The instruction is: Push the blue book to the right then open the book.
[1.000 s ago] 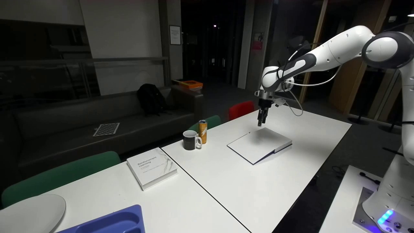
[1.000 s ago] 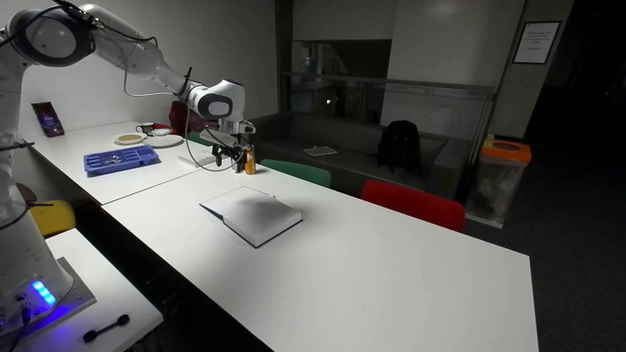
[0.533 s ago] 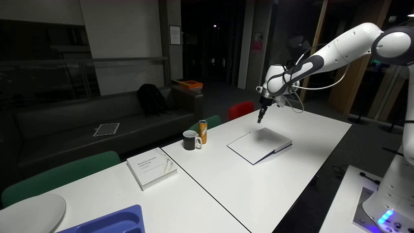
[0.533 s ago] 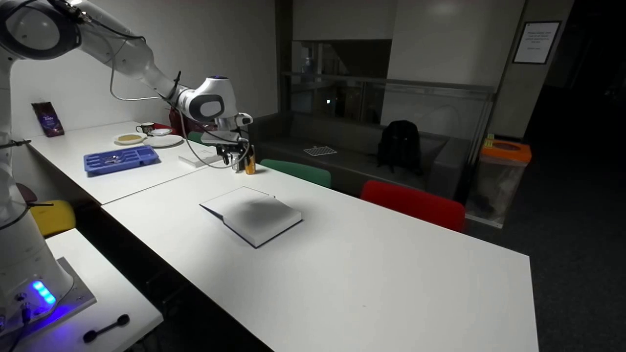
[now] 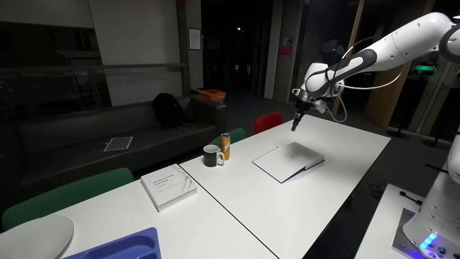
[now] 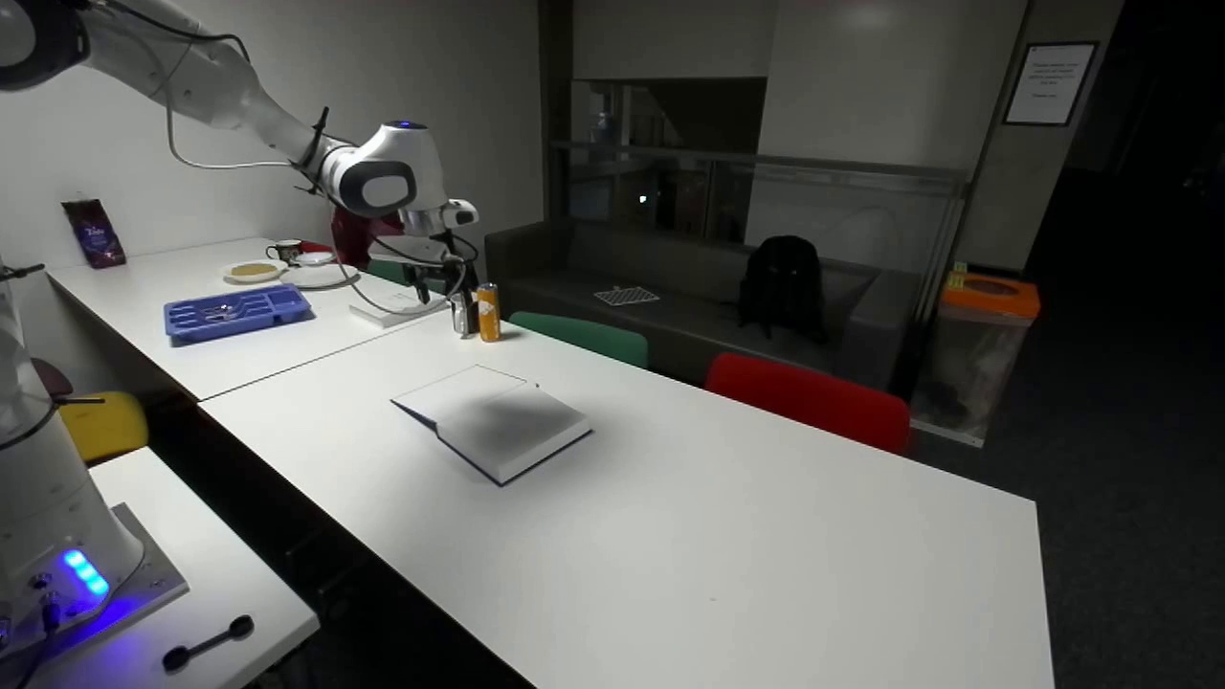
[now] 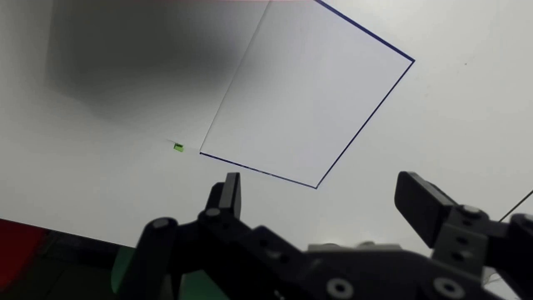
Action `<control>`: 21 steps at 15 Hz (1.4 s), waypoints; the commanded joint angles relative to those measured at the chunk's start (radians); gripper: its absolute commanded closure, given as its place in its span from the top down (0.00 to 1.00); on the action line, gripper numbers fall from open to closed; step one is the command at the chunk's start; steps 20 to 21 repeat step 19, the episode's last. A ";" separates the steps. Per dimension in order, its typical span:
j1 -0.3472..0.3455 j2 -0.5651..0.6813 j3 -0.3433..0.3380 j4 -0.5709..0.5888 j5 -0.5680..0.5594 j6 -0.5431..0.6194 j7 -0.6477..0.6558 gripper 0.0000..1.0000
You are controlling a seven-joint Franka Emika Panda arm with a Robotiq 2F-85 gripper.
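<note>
two fingers of our tool stand wide apart, gripping nothing, above the tabletop, while the book lies open on it, below and mostly beyond them in the wrist view, so we judge that only backing away from it remains.

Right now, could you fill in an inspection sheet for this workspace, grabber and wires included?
Surface: white tabletop, partly shadowed.
Job's things: blue book lies open, pages up.
Clutter: mug and orange can close together; shut white book; blue tray.
Gripper: open, above the tabletop, holding nothing.
Cables: pale cable loops off the arm.
Surroundings: sofa with black backpack; red chair; green chair.
</note>
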 commanded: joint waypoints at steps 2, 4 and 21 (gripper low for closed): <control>0.004 -0.131 -0.033 -0.103 0.006 -0.019 0.056 1.00; 0.007 -0.170 -0.048 -0.141 -0.008 -0.008 0.083 1.00; 0.027 -0.251 -0.094 -0.224 -0.021 -0.016 0.095 1.00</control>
